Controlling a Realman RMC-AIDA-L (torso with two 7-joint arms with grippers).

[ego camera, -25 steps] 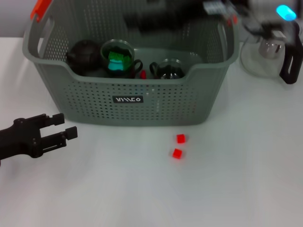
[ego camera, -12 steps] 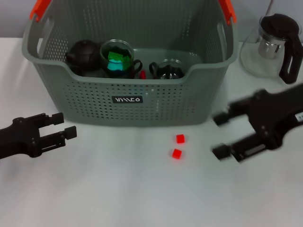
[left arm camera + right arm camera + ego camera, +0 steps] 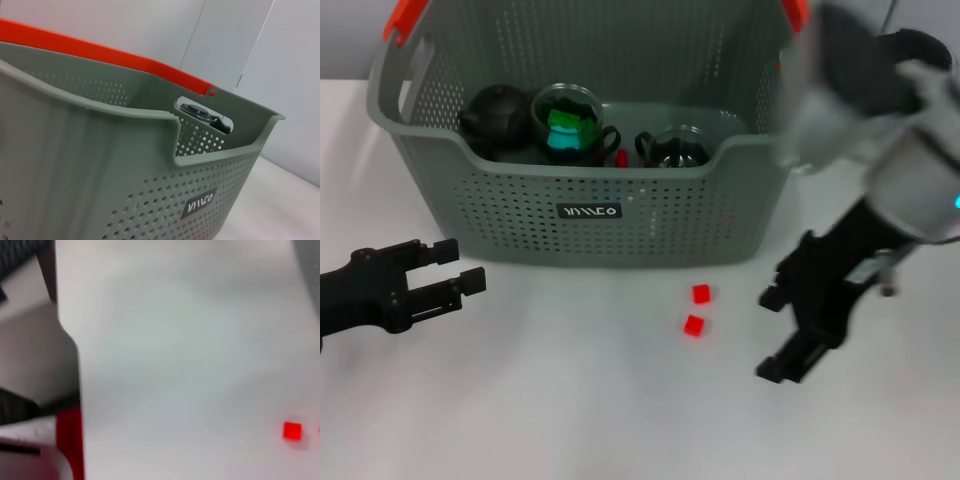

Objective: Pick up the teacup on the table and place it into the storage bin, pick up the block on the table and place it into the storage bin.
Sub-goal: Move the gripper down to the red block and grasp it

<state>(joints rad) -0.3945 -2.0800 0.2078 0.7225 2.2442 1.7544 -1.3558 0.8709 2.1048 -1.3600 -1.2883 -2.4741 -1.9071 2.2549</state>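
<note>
Red blocks (image 3: 697, 309), 2 of them, lie on the table (image 3: 570, 400) before the storage bin (image 3: 590, 215); right gripper (image 3: 775, 335), jaws apart, nears them to grab 1. Left gripper (image 3: 450, 268) idles, jaws apart.

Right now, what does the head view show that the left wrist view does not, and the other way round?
Only the head view shows the bin's contents, a dark teapot and two glass cups, plus two red blocks on the white table, the open left gripper and the open right gripper.
The left wrist view shows more of the wall behind the bin.
Both show the storage bin, its orange handle and its black label.
</note>
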